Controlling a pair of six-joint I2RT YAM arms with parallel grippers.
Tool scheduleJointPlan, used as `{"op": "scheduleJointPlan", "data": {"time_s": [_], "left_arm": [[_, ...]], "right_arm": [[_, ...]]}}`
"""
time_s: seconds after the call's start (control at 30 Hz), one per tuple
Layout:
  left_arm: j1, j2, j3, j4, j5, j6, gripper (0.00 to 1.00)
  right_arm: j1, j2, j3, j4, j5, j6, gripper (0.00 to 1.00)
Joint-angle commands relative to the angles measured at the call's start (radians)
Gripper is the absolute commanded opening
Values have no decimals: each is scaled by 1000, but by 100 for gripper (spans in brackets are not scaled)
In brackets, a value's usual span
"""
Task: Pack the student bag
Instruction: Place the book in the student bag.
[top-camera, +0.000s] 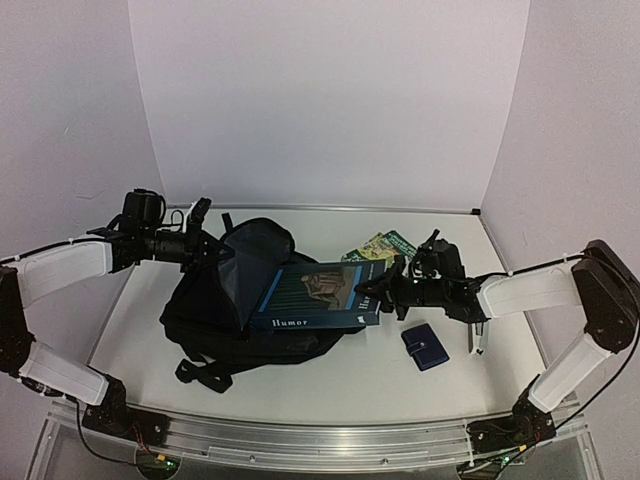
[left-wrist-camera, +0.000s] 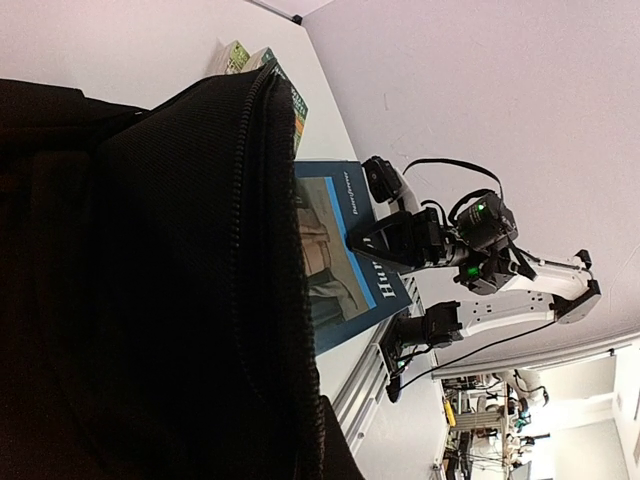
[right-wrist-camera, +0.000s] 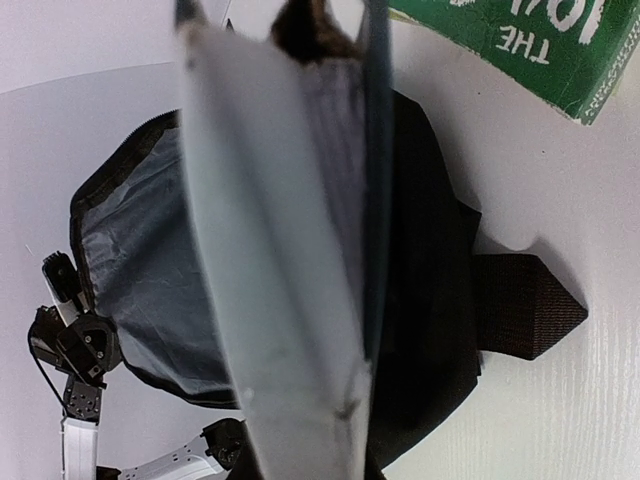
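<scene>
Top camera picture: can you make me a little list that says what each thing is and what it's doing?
bag: black backpack lying on the table, mouth held open, grey lining showing
bag holder: left gripper, shut on the backpack's opening edge
being packed: blue book, tilted, one end at the bag's mouth, not yet inside
book holder: right gripper, shut on the blue book
waiting: green book, flat on the table behind the blue book
also waiting: wallet, small, dark blue, on the table by the right arm, untouched

Top view looks down; wrist views (close) share the student bag (top-camera: 200, 310).
</scene>
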Motion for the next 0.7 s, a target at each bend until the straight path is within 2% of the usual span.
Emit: {"op": "scheduleJointPlan", "data": {"time_s": [0.0,0.67], "left_arm": [[4,-27,49,81,6,-7,0],[-14,7,80,204,97,-48,0]], "right_arm": [[10,2,0,66,53,27,0],[54,145,59,99,67,48,0]]}}
